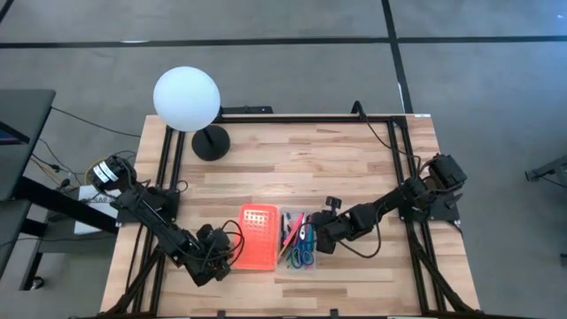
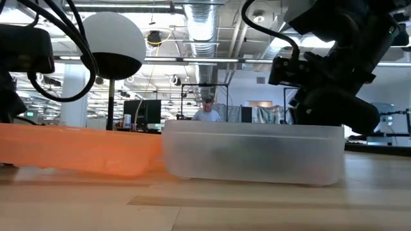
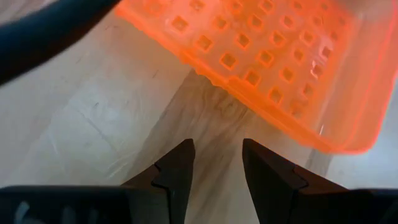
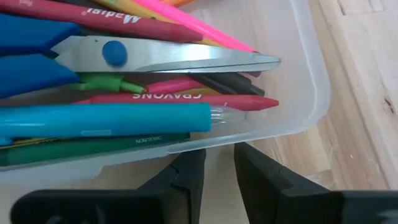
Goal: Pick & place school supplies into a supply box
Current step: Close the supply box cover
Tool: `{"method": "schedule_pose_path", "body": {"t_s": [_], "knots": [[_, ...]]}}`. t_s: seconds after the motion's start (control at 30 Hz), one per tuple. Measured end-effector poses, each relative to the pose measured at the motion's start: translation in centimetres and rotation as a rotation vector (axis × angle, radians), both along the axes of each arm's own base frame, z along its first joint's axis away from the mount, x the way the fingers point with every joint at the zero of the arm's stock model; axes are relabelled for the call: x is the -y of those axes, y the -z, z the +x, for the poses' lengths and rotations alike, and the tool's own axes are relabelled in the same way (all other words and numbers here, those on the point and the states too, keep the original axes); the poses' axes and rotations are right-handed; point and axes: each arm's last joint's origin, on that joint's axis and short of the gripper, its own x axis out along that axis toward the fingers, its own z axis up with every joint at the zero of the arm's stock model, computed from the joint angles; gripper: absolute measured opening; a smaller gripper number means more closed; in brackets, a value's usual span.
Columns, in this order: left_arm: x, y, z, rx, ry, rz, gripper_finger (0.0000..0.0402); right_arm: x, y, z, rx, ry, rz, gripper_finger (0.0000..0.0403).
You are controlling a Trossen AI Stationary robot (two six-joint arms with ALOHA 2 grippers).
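On the pale wooden plank worktop (image 1: 354, 159), the clear rectangular plastic box (image 1: 299, 240) lies open, already holding blue-handled scissors (image 4: 93, 56), crayons and pens. The bright orange basket with holes stands just beside it. The right gripper (image 4: 217, 171) sits outside the box wall, narrowly parted, holding nothing; the left gripper (image 3: 216, 163), partly open and empty, hovers near the basket. Packing looks finished.

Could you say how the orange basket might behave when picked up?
The basket looks like thin, translucent plastic, so it is probably light and may flex a little. Standing flat on the table, it should not roll. Its holes might give some grip, though the smooth rim could be slippery.
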Motion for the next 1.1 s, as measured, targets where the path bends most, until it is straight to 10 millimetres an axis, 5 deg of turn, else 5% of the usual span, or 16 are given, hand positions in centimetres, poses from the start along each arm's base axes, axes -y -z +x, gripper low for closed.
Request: {"method": "schedule_pose_path", "body": {"t_s": [0.63,1.1], "knots": [[-2.8,0.2,1.7,-0.142,0.281,0.192,0.0137,-2.2,-0.1,-0.5,-0.046,-0.182,0.161,0.0094],[-4.9,0.2,3.5,-0.178,0.401,0.196,0.0137,-3.0,-0.2,-0.8,-0.072,-0.239,0.234,0.0229]]}}
